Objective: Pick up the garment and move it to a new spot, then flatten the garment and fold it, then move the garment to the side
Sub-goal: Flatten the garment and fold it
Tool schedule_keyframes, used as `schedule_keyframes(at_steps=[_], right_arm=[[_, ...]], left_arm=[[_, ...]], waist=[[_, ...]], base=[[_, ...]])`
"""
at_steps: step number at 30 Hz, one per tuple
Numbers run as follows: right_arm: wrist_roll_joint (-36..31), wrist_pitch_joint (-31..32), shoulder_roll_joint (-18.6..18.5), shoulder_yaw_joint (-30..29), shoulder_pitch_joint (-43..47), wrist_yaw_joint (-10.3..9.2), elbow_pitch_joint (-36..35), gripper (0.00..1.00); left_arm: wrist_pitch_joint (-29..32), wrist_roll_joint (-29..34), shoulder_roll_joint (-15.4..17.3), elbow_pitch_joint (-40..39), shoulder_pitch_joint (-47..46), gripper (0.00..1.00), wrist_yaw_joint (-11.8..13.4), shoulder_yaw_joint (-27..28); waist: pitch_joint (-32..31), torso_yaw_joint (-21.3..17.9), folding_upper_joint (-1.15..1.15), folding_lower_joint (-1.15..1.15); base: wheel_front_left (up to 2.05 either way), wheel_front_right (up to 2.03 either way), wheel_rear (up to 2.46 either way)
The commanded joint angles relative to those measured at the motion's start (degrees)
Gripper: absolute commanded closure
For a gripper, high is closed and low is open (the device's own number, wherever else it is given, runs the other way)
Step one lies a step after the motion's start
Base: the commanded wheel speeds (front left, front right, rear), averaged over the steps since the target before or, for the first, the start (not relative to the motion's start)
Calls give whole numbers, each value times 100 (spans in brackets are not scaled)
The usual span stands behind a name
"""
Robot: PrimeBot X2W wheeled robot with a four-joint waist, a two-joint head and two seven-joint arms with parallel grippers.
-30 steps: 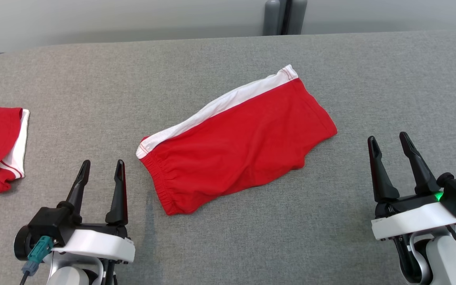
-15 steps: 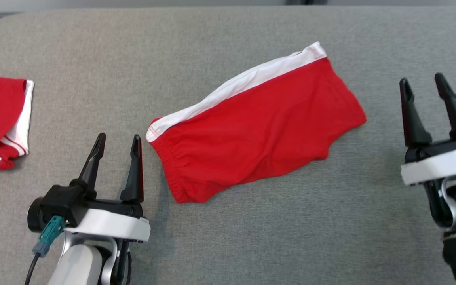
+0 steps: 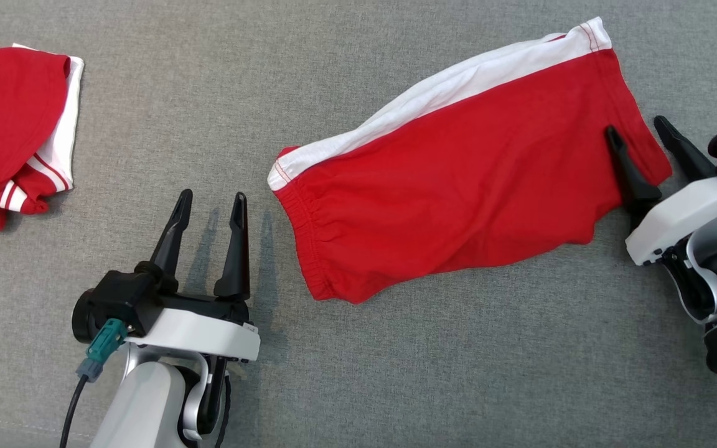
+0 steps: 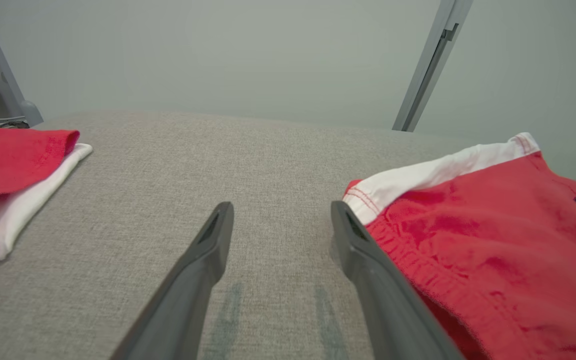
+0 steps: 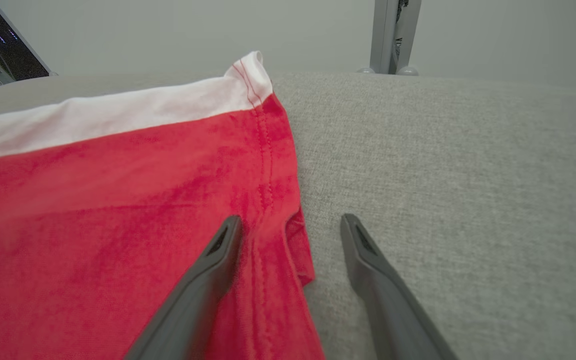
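Flat red-and-white fabric shorts (image 3: 458,174) on grey cloth table (image 3: 396,373), left gripper (image 3: 213,195) gaping empty beside their waistband, right gripper (image 3: 636,124) gaping astride their hem

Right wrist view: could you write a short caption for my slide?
Open right gripper over the side edge of red shorts on a grey table.

Bare grey surface (image 3: 165,112) between red shorts (image 3: 458,186) and crumpled garment (image 3: 4,118) at left: free passage.
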Motion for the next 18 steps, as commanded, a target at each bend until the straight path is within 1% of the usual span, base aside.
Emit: schedule_keyframes(at_steps=[1,5,6,7,8,10,13,18], right_arm=[[82,188,-29,160,-26,2,188,0],[312,623,15,511,-118,9,340,0],[379,726,15,606,-127,10,359,51],[454,740,18,665,-149,10,339,71],[539,785,25,699,-171,10,333,100],[585,844,3,754,-185,10,349,100],[776,745,-26,793,-192,7,310,100],[1077,444,11,735,41,6,235,100]], left_arm=[[-35,1,-6,50,-126,0,-22,16],[-48,37,-34,143,-177,0,-55,11],[-49,45,-39,164,-190,0,-62,12],[-51,58,-41,179,-208,0,-79,7],[-54,62,-47,189,-223,0,-86,8],[-55,72,-50,201,-232,0,-93,12],[-58,125,-53,209,-237,0,-104,26],[-60,163,-57,184,-85,0,-66,106]], waist=[[39,19,0,0],[18,-17,0,0],[6,-27,0,0],[-12,-38,0,0],[-26,-47,0,0],[-45,-55,0,0],[-97,-82,0,0],[-238,-147,0,0]], base=[[0,0,0],[0,0,0],[0,0,0],[0,0,0],[0,0,0],[0,0,0],[0,0,0],[0,0,0]])
